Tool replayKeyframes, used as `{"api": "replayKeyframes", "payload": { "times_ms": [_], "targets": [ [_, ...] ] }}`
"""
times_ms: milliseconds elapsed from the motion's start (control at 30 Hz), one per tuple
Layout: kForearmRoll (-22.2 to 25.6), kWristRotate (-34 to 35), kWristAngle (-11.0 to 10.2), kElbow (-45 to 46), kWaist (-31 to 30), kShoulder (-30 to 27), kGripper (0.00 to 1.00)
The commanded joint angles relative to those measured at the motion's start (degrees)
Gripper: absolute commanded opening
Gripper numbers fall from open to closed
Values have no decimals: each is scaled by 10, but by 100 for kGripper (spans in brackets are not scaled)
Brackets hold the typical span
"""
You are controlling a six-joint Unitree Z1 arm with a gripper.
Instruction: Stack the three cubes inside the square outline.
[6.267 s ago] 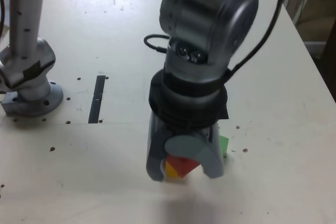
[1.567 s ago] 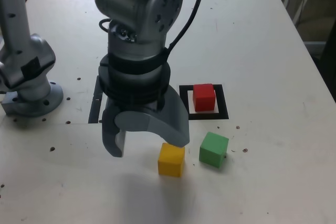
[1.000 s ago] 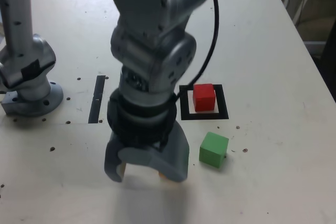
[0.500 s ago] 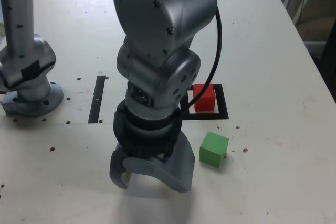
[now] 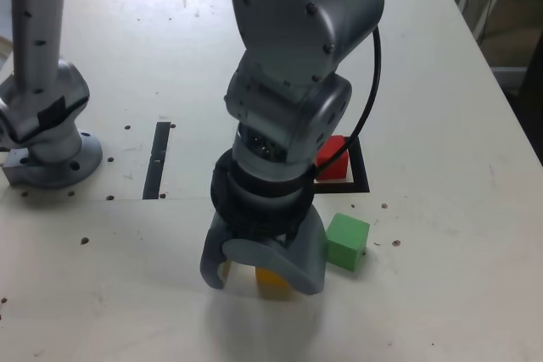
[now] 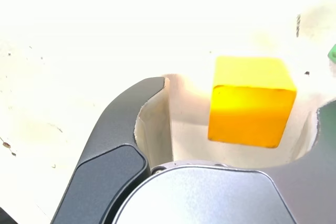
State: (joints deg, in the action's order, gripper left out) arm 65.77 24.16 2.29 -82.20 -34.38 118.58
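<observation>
My gripper (image 5: 259,279) hangs low over the table near the front, jaws open and pointing down. The yellow cube (image 5: 273,282) sits on the table between them, mostly hidden in the exterior view. In the wrist view the yellow cube (image 6: 251,108) lies inside the open gripper (image 6: 241,98), with a clear gap to one dark finger (image 6: 123,135). The green cube (image 5: 347,242) stands just to the exterior view's right of the gripper. The red cube (image 5: 334,159) rests inside the square outline (image 5: 362,177), partly covered by my arm.
A second grey arm's base (image 5: 49,146) stands at the exterior view's left. A narrow black strip (image 5: 156,160) lies on the table beside it. A black cable (image 5: 371,82) loops off my arm. The table's right edge (image 5: 501,91) drops off to the floor.
My arm has shifted toward the exterior view's right and now straddles the yellow cube, whose front shows between the jaws. The jaws stay equally wide; the red and green cubes have not moved.
</observation>
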Motion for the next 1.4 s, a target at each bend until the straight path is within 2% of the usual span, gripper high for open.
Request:
{"api": "replayKeyframes", "payload": {
  "times_ms": [0,300,467,633,800,967,1367],
  "targets": [
    [-2,-4,1,2,3,7,91],
    [-4,-15,0,6,8,10,88],
    [-6,-33,2,11,21,9,78],
    [-32,-51,9,17,29,11,66],
    [-47,-62,12,18,30,13,62],
    [-46,-66,2,18,33,15,55],
    [-43,-72,-9,17,34,14,55]
  ]
}}
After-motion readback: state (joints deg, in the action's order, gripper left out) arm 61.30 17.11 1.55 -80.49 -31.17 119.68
